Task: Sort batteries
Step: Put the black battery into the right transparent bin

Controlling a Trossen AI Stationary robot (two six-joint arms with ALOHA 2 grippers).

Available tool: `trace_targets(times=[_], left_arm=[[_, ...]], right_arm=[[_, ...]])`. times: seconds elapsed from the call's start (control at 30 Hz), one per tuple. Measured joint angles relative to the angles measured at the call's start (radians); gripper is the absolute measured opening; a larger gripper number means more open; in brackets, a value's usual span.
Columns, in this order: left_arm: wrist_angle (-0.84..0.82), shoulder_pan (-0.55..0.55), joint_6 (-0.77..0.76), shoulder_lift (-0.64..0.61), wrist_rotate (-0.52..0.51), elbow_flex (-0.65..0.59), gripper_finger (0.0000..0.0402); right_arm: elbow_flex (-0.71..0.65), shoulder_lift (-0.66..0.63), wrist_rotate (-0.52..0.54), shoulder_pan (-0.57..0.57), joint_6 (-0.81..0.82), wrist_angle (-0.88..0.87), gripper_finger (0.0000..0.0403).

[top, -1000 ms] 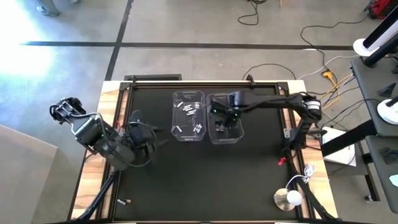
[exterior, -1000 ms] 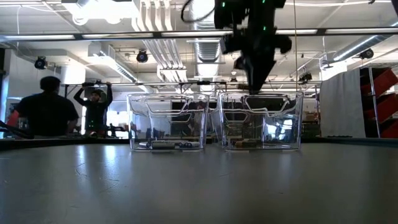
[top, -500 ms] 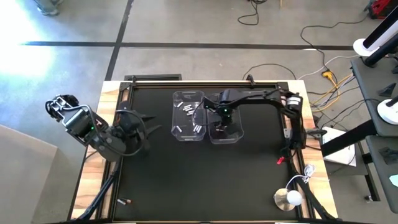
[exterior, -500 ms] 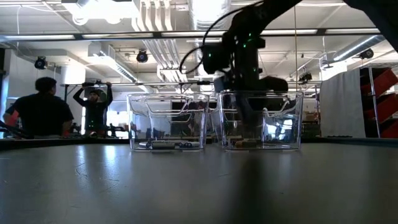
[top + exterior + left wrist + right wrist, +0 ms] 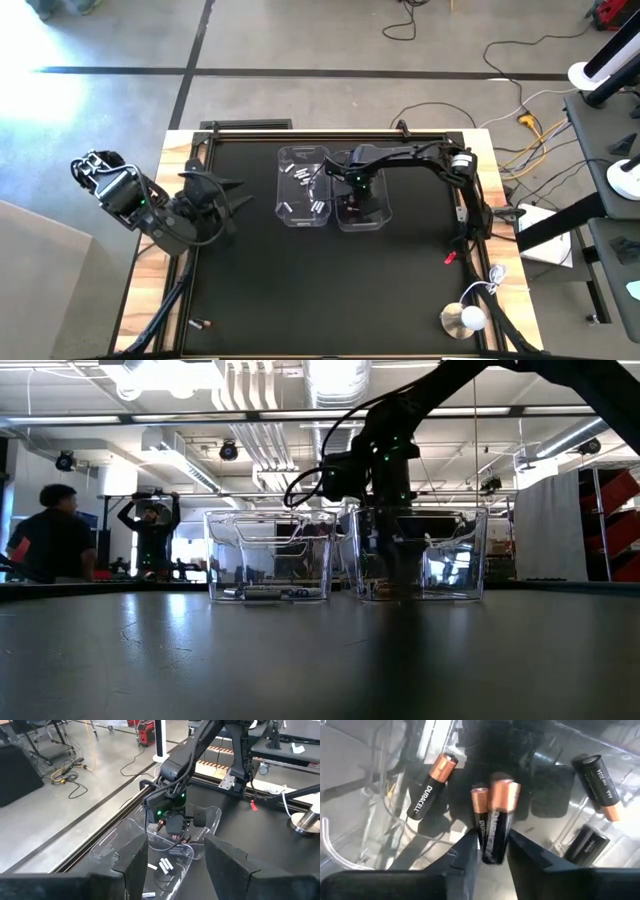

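Clear plastic bins, two, stand side by side at the table's far middle: left bin and right bin, walls nearly touching. Left bin holds silvery-white batteries, about seven countable from above. Right bin holds dark batteries with copper ends; the right wrist view shows five: one Duracell cell lying apart, two at the far side, and a pair between the fingers. Right gripper is down inside the right bin, its arm covering most of the contents from above. Jaws slightly parted around the dark pair; cannot tell whether they clamp it or have let go. Left gripper hangs over the table's left part, well apart from the bins, fingers spread, nothing between them. One stray battery lies near the table's front left corner. Small red piece at the right edge. White round object at front right. Two people stand in the room behind.
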Motion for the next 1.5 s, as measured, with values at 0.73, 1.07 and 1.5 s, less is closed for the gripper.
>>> trace_targets(times=[0.73,1.07,1.5], left_arm=[[-0.221,-0.043,-0.419,0.055,0.743,-0.048,0.0171],[-0.074,-0.225,-0.501,0.232,1.216,-0.147,0.0161],[0.046,-0.267,-0.152,0.506,1.389,-0.159,0.0154]], right_arm=[[0.037,-0.342,0.055,0.084,0.272,-0.096,0.0178],[0.035,-0.574,0.055,0.165,0.471,0.155,0.0166],[0.036,-0.632,0.054,0.258,0.563,0.276,0.0176]])
